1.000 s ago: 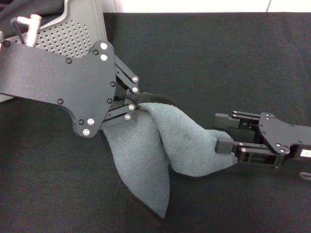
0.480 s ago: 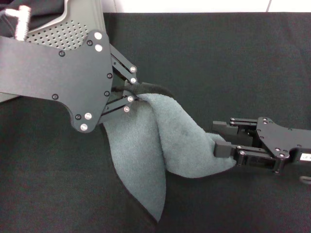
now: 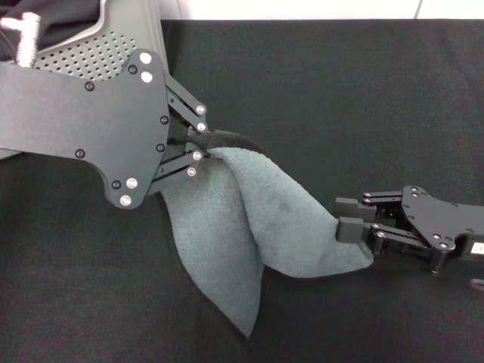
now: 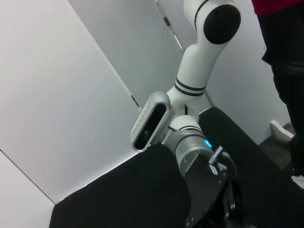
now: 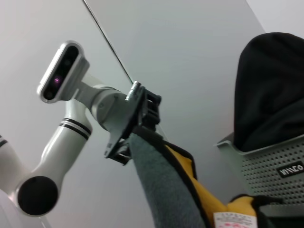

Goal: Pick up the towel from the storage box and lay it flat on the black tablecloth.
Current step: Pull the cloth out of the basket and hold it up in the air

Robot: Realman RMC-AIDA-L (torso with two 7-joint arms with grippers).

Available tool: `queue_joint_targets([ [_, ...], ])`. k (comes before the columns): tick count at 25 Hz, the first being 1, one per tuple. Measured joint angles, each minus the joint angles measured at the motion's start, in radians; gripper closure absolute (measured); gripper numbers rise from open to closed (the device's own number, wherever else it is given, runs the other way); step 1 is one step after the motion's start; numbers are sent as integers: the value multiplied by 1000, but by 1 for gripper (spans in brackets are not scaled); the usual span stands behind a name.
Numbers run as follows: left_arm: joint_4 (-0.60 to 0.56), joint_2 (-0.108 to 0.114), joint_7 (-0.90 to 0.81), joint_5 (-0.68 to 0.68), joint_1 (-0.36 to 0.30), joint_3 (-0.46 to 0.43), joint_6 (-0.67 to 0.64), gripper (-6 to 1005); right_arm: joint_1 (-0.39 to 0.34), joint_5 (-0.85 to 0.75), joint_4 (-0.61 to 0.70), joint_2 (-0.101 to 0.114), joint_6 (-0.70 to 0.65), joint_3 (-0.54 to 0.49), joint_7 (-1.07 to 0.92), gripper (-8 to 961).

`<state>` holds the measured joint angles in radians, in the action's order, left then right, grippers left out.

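The grey-green towel [image 3: 227, 227] hangs over the black tablecloth [image 3: 340, 98], stretched between my two grippers. My left gripper [image 3: 203, 151] is shut on its upper corner by the dark border, just in front of the storage box [image 3: 113, 41]. My right gripper [image 3: 342, 218] is closing on the towel's right-hand corner, low over the cloth. One loose corner trails down toward the near edge. In the right wrist view the towel [image 5: 161, 185] runs up to the left gripper [image 5: 124, 151] and shows a yellow underside. The grey box [image 5: 270, 166] with its black label is beside it.
A glossy black fabric bundle [image 5: 270, 85] fills the storage box at the far left. The left wrist view shows the right arm [image 4: 199, 61] above the black tablecloth [image 4: 118, 190]. A white wall borders the table's far edge.
The right gripper's fingers have drawn together on the towel's corner and the arm has shifted slightly right and nearer. The left gripper has barely moved.
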<state>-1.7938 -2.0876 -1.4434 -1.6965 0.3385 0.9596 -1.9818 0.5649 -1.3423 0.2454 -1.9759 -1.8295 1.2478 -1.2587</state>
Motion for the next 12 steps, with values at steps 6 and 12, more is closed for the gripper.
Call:
queue_joint_targets([
  [6,-3,0,0,16,-9,1,-1,963,-3,0,-10,-1,28,0,0,666],
  [12,-2,0,0,17,-11,4,-2,962,-4,0,-10,-6,29,1,16,739],
])
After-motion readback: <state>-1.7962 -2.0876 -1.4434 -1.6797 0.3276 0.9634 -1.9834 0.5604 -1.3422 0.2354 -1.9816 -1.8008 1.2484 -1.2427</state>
